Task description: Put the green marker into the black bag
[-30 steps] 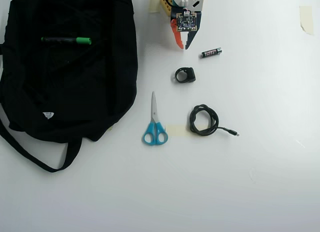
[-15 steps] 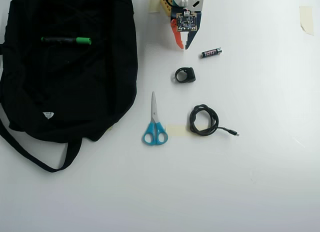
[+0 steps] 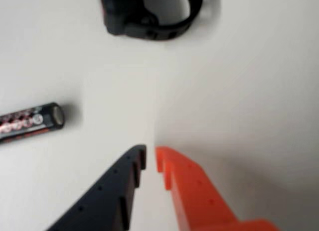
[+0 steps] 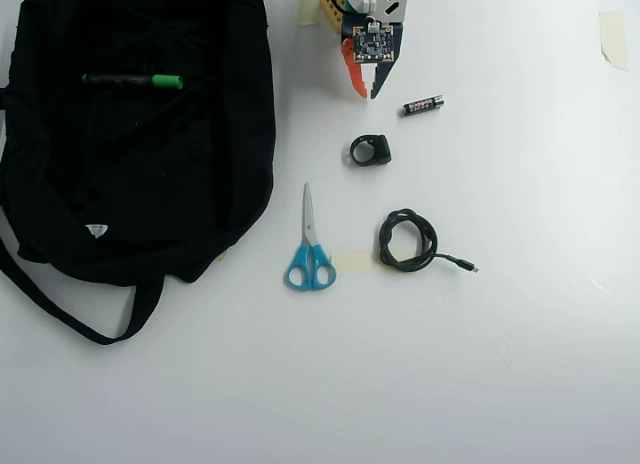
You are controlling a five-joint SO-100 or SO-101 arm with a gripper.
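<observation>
The green marker (image 4: 133,81) lies flat on the black bag (image 4: 140,184) near the bag's top, green cap pointing right in the overhead view. The bag fills the left side of the table, its strap (image 4: 70,309) trailing to the lower left. My gripper (image 4: 366,90) is at the top centre, well right of the bag, with its black and orange fingers nearly together and nothing between them. In the wrist view the gripper (image 3: 150,159) hovers over bare white table. The marker and bag are out of the wrist view.
A black AAA battery (image 4: 423,105) lies just right of the gripper in the overhead view, left of it in the wrist view (image 3: 32,121). A black ring-shaped object (image 4: 370,150) sits below the gripper, seen too in the wrist view (image 3: 149,17). Blue scissors (image 4: 309,246) and a coiled black cable (image 4: 408,241) lie mid-table.
</observation>
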